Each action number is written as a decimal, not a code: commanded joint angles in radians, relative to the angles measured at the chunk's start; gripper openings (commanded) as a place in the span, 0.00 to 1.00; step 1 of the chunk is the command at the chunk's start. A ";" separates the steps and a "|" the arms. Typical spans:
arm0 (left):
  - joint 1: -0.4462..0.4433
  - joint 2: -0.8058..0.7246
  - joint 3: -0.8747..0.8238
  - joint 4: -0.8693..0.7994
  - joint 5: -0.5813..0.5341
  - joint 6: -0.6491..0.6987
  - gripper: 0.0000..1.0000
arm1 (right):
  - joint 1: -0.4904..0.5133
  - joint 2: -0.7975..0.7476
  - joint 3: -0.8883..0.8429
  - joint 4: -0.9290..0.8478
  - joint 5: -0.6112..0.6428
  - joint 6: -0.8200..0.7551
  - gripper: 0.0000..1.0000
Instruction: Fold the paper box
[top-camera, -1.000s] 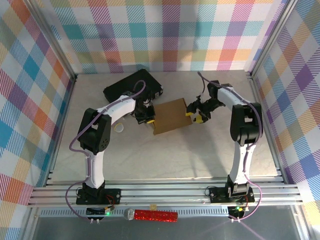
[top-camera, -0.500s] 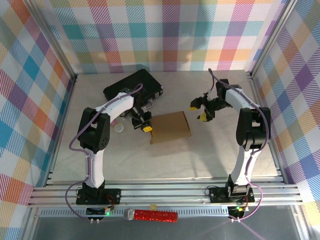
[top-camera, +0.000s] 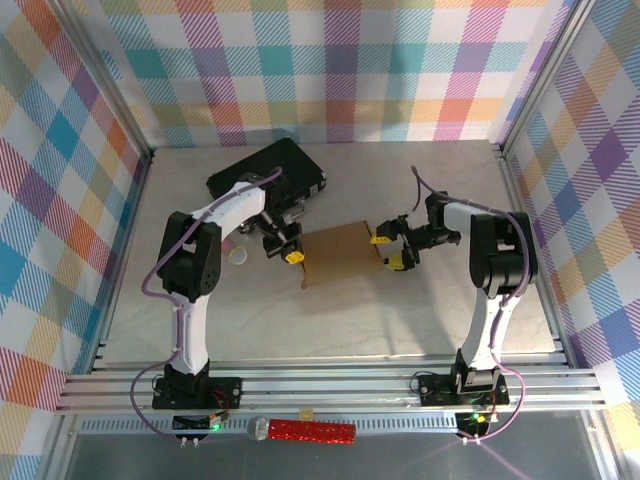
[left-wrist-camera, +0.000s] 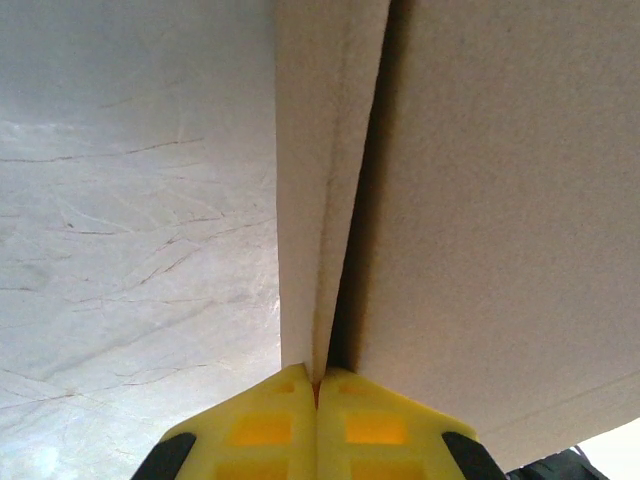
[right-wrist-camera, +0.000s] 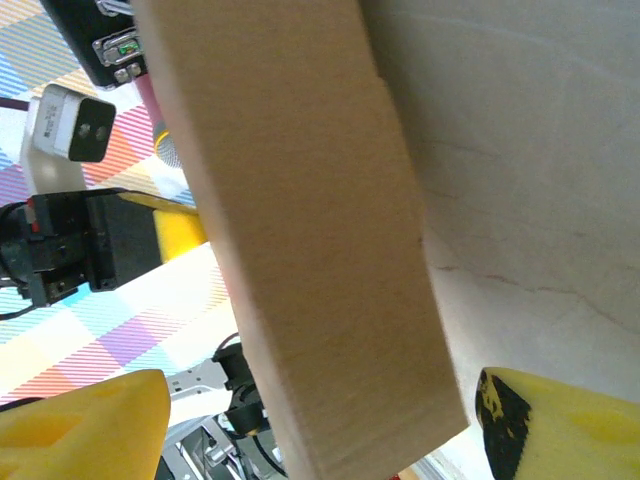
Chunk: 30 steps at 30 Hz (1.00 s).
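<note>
The paper box (top-camera: 343, 252) is a flat brown cardboard piece lying mid-table. My left gripper (top-camera: 292, 252) is at its left edge. In the left wrist view the yellow fingertips (left-wrist-camera: 262, 430) are pressed together on a thin cardboard flap (left-wrist-camera: 312, 200), with the box's broad panel (left-wrist-camera: 500, 200) to the right. My right gripper (top-camera: 392, 251) is at the box's right edge and stands open. One yellow finger (right-wrist-camera: 90, 430) and the other (right-wrist-camera: 570, 430) sit wide apart on either side of the box's end (right-wrist-camera: 310, 250), not touching it.
A black case (top-camera: 268, 172) lies behind the left gripper at the back. A small white round object (top-camera: 240, 258) sits on the table left of the left gripper. A red glittery cylinder (top-camera: 305, 431) rests on the front rail. Plaid walls enclose three sides.
The right gripper swung away up and right, then came back down-left to straddle the box's right edge, opening wider. The box settled slightly lower. The left gripper stayed shut on its flap.
</note>
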<state>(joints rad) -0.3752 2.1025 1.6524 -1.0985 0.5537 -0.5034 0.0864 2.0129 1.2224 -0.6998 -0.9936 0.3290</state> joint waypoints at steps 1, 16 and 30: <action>0.012 0.024 0.026 -0.040 0.038 0.014 0.00 | 0.009 0.022 -0.013 0.016 -0.020 -0.032 0.80; 0.025 0.042 0.053 -0.041 0.071 0.019 0.00 | 0.072 0.093 0.057 0.149 -0.104 0.103 0.73; 0.057 -0.269 -0.008 0.161 -0.198 -0.181 0.54 | 0.069 -0.041 0.055 0.219 -0.021 0.459 0.41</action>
<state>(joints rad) -0.3355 1.9999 1.6756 -1.0298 0.4637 -0.5743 0.1513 2.0331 1.2613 -0.4896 -1.0416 0.6586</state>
